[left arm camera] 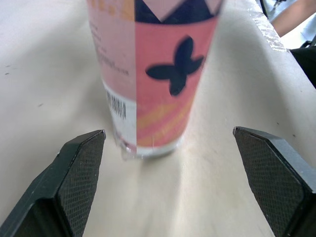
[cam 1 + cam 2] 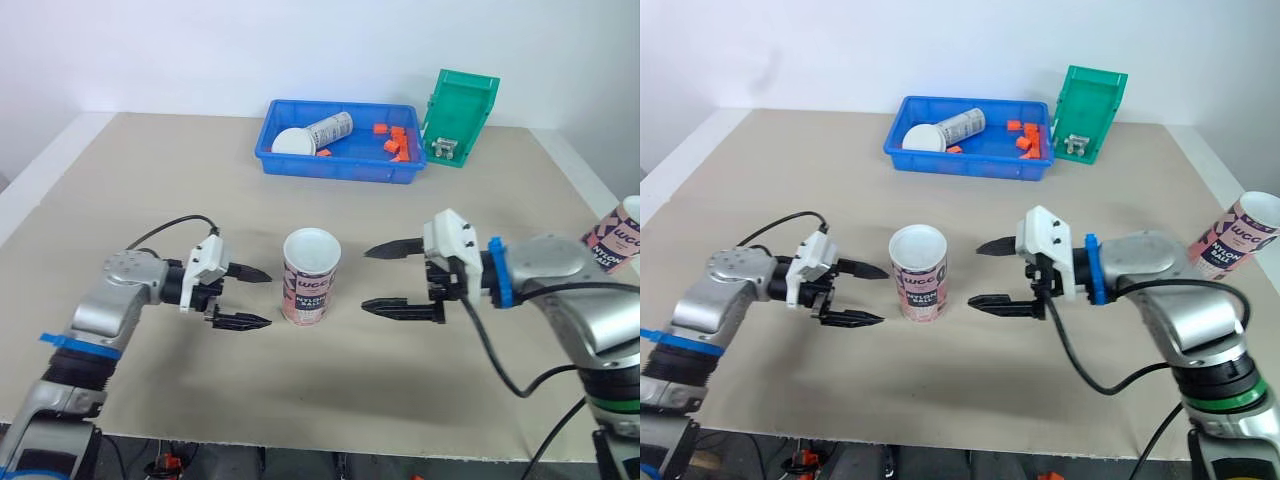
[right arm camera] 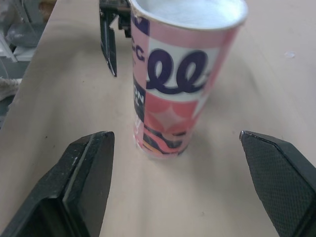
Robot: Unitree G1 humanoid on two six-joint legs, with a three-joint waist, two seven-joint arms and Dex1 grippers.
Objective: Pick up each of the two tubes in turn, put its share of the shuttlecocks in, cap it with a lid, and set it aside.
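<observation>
A pink and white tube [image 2: 310,276] stands upright at the middle of the table, its top white and closed. My left gripper [image 2: 264,297] is open just to its left, level with the tube's lower half and not touching it. On the other side my right gripper [image 2: 367,279] is open a short way off, pointing at the tube. The left wrist view has the tube [image 1: 153,74] between and beyond the two fingers [image 1: 74,177]. A second tube [image 2: 620,235] of the same kind stands tilted at the table's right edge.
At the back, a blue tray [image 2: 340,170] holds a lying tube [image 2: 328,130], a white lid [image 2: 293,142] and small orange pieces. A green bin [image 2: 460,112] with metal parts leans beside it. The tan table [image 2: 150,200] is bare around both grippers.
</observation>
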